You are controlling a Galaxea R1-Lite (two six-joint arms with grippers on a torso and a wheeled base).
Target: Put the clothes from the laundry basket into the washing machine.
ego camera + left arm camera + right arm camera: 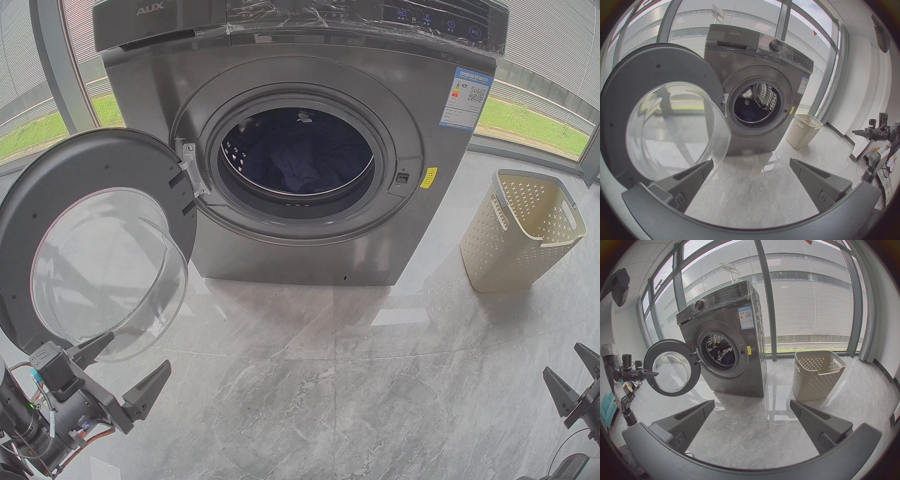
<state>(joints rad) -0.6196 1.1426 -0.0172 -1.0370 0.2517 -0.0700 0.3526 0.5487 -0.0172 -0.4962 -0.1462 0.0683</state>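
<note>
A grey washing machine (300,150) stands ahead with its round door (94,244) swung wide to the left. Dark blue clothes (300,162) lie inside the drum (754,106). The cream laundry basket (522,228) sits on the floor right of the machine, and I see nothing in it (818,372). My left gripper (128,365) is open, low at the left, just below the door's glass bowl (675,128). My right gripper (578,375) is open, low at the right, well in front of the basket. Neither holds anything.
Grey marble floor (325,375) stretches between me and the machine. Tall windows (812,296) run behind and beside the machine. The open door juts out over the floor on the left, close to my left gripper.
</note>
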